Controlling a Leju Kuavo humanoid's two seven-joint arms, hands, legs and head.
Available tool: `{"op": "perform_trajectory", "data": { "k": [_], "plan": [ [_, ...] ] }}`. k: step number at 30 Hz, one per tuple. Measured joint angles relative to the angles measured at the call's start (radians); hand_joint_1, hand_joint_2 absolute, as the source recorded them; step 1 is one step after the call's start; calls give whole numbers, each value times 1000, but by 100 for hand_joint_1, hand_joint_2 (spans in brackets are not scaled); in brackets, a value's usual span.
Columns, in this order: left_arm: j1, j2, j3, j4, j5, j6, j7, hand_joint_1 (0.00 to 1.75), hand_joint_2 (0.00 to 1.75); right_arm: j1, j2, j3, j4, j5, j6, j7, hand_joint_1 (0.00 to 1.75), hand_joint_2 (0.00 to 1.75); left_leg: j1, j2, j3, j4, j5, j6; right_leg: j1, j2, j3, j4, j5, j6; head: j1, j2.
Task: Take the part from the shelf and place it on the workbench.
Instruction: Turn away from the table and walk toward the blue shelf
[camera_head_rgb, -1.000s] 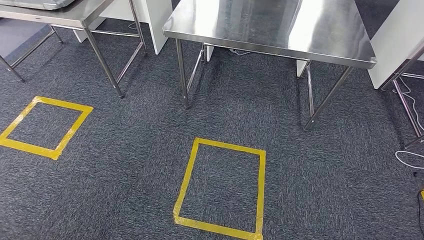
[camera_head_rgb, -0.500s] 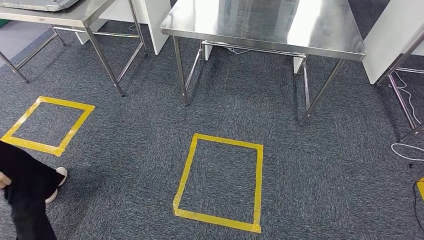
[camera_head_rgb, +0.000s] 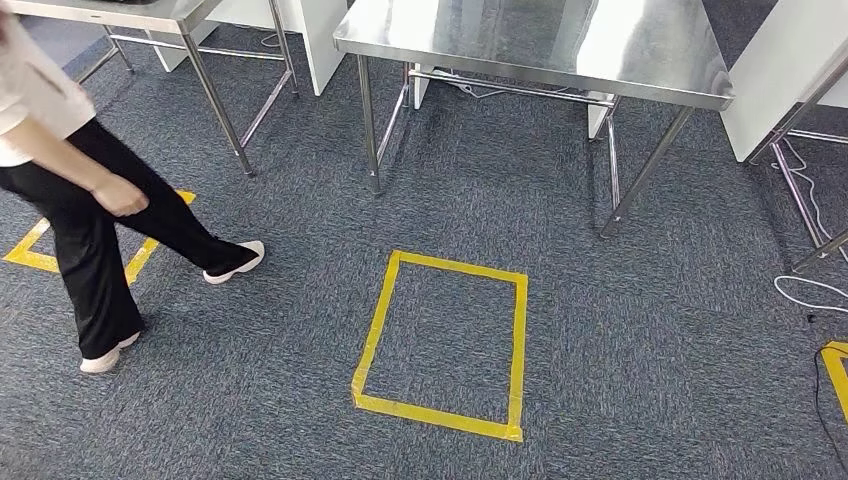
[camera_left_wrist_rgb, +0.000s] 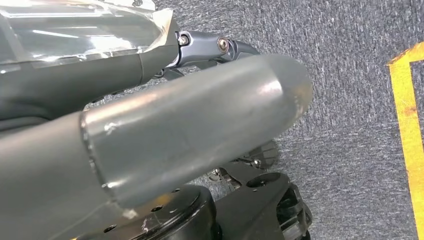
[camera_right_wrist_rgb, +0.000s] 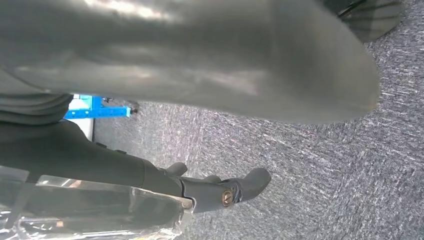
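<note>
Both arms hang toward the grey carpet (camera_head_rgb: 620, 350). In the left wrist view the left hand (camera_left_wrist_rgb: 190, 125) shows its thick grey thumb and dark fingers (camera_left_wrist_rgb: 225, 47) stretched out over the carpet, with nothing between them: released. In the right wrist view the right hand (camera_right_wrist_rgb: 210, 75) looks the same, its dark fingers (camera_right_wrist_rgb: 245, 185) extended and apart from the thumb, grasping nothing. Just beyond the left fingers runs a strip of yellow tape (camera_left_wrist_rgb: 407, 130). From the head view, nearest lies a yellow tape rectangle (camera_head_rgb: 440, 345) on the carpet; off to the left a person (camera_head_rgb: 85, 190) in black trousers and white shoes strides across a second yellow tape square (camera_head_rgb: 30, 250). Farther on stands a stainless steel bench (camera_head_rgb: 540, 45), its top bare, with another steel bench (camera_head_rgb: 130, 15) to its left and white cables (camera_head_rgb: 815, 290) on the carpet at the right. The part cannot be made out anywhere, neither by the fingers nor on the benches.
</note>
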Motion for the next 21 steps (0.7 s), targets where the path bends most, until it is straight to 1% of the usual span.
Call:
{"op": "perform_trajectory", "data": {
  "k": [1,2,3,4,5,6,7,8,9,10,11,12,13,14,15,16,17,18,21],
  "plan": [
    [0,-1,0,0,0,1,-1,0,0,-1,-1,1,0,0,1,0,0,0,-2,1,-3,2,6,-6,2,1,31,-55,2,-4,0,0],
    [0,-1,0,0,0,1,-1,0,0,-2,-1,2,0,1,3,0,0,0,-4,2,-5,3,12,-12,6,2,44,-83,0,-8,0,0],
    [0,-1,0,0,0,1,-2,0,0,-1,-2,3,0,0,4,0,0,0,-4,2,-6,3,17,-18,7,2,41,-89,0,-12,0,0],
    [0,-1,0,0,0,2,-2,0,0,0,-1,3,0,0,5,0,0,0,-2,3,-9,6,18,-24,1,3,34,-89,4,-19,0,0],
    [0,-1,0,0,0,2,-2,0,0,1,-2,3,0,0,5,0,0,0,0,1,-14,18,5,-29,-4,2,30,-90,10,-30,0,0],
    [0,-1,0,0,-1,2,-3,0,0,1,-2,4,0,-1,5,0,0,0,2,-1,-25,46,-24,-35,-8,0,25,-91,16,-42,-2,0],
    [1,0,0,0,-1,1,-4,0,0,2,-2,4,0,-2,5,0,0,0,5,-3,-42,92,-66,-40,-12,-1,18,-92,23,-53,-3,0],
    [1,0,0,0,-1,0,-5,0,0,2,-3,4,0,-3,5,0,0,0,7,-4,-63,156,-113,-46,-9,-3,10,-91,29,-61,-4,0],
    [1,0,0,0,-1,-2,-7,0,0,2,-3,4,0,-5,5,0,0,0,8,-5,-83,223,-149,-51,-7,-5,2,-90,35,-65,-5,0],
    [1,0,0,0,-1,-3,-8,0,0,3,-3,4,0,-6,5,0,0,0,10,-5,-94,271,-167,-55,-6,-6,-5,-89,40,-65,-5,0],
    [1,0,0,0,-2,-5,-9,0,0,4,-3,4,0,-7,5,0,0,0,12,-5,-88,289,-165,-57,-6,-6,-12,-86,43,-64,-5,0],
    [1,0,0,0,-2,-5,-9,0,0,6,-3,4,0,-8,5,0,0,0,15,-4,-64,266,-146,-59,-6,-6,-16,-84,46,-62,-5,0],
    [1,0,0,0,-2,-5,-9,0,0,6,-2,4,0,-8,5,0,0,0,18,-4,-22,207,-118,-60,-6,-6,-18,-80,47,-60,-5,0],
    [0,0,0,0,-2,-5,-9,0,0,6,-2,4,0,-8,5,-2,0,0,20,-5,25,134,-97,-60,-6,-6,-20,-74,47,-58,-6,0],
    [-1,0,0,0,-2,-6,-9,0,0,6,-2,4,0,-9,6,-4,0,0,21,-6,62,73,-83,-57,-4,-5,-24,-68,48,-56,-5,0],
    [-2,1,0,0,-2,-6,-9,0,0,6,-2,4,0,-9,7,-6,0,0,20,-7,85,30,-78,-54,-2,-5,-29,-62,50,-51,-5,0],
    [-2,1,0,0,-2,-6,-9,0,0,5,-2,4,0,-9,8,-9,0,0,17,-8,90,12,-79,-50,0,-5,-35,-59,53,-46,-5,0],
    [-2,1,0,0,-2,-6,-9,0,0,4,-2,4,0,-9,8,-10,0,0,15,-9,86,9,-77,-46,5,-4,-41,-55,54,-42,-4,0],
    [-1,0,1,0,-2,-6,-8,0,0,4,-4,5,0,-8,8,-12,0,0,6,-9,76,5,-72,-37,10,-4,-52,-52,57,-38,0,0]
  ]
}}
